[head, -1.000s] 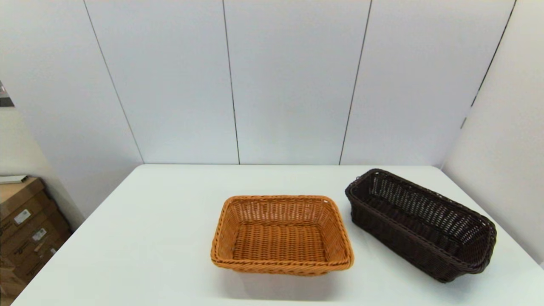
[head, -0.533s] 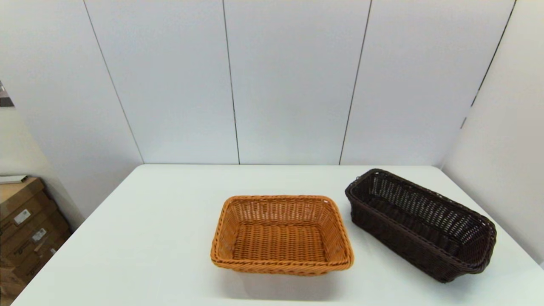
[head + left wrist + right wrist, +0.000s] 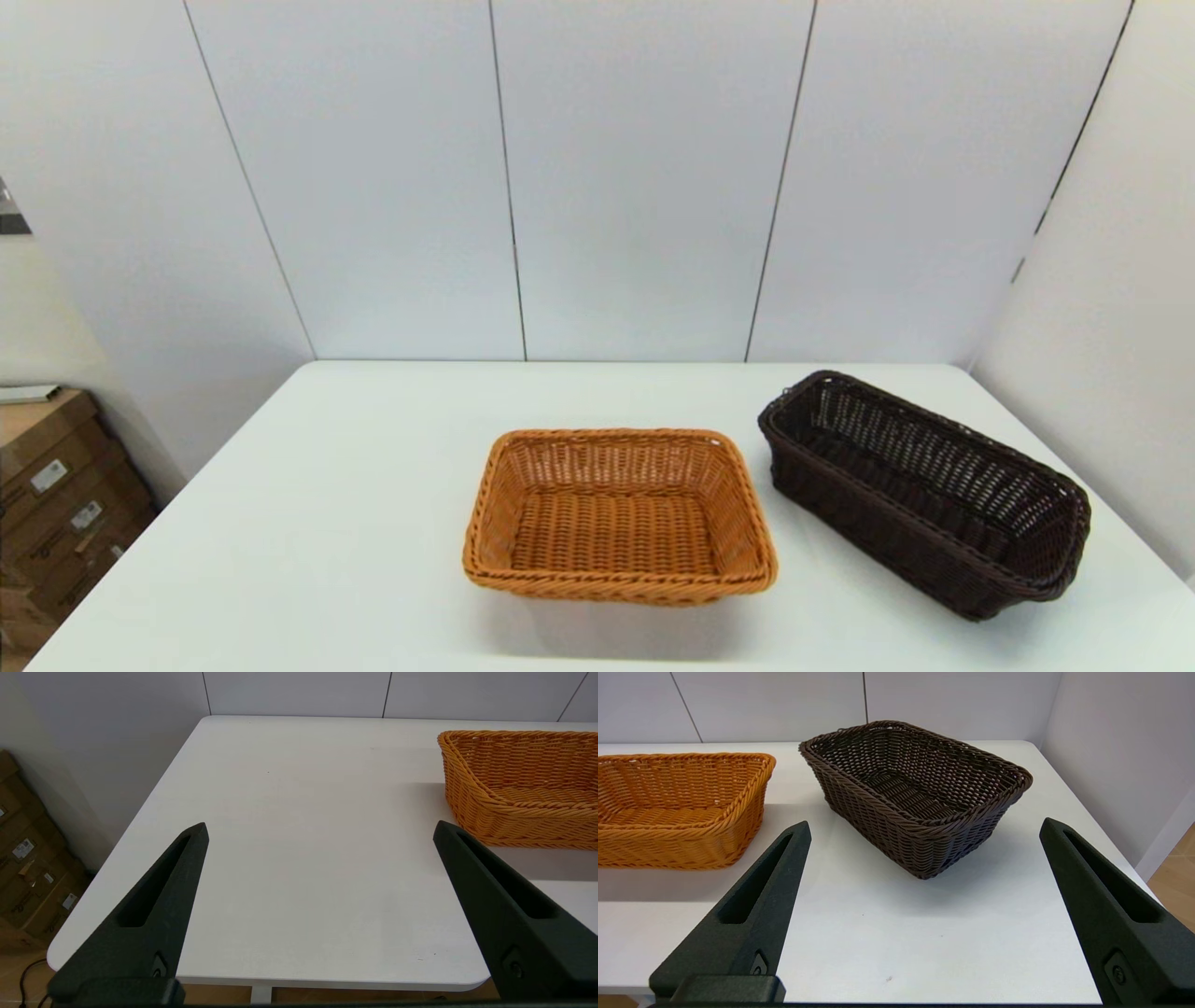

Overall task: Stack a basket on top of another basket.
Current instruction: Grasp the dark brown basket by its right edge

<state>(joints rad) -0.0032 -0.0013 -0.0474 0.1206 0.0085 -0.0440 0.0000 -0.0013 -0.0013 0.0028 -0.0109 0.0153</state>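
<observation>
The dark brown basket (image 3: pixel 924 490) rests on the white table (image 3: pixel 327 523) at the right, turned at an angle; it also shows in the right wrist view (image 3: pixel 915 788). The orange-tan basket (image 3: pixel 619 513) sits at the table's middle, upright and empty, with its end visible in the left wrist view (image 3: pixel 518 784) and in the right wrist view (image 3: pixel 677 807). My right gripper (image 3: pixel 924 828) hangs open near the table's front edge, short of the dark basket. My left gripper (image 3: pixel 320 830) is open over the front left of the table, holding nothing. Neither arm shows in the head view.
Cardboard boxes (image 3: pixel 56 495) stand on the floor to the left of the table. A white panelled wall (image 3: pixel 635 177) runs behind the table and along its right side, close to the dark basket.
</observation>
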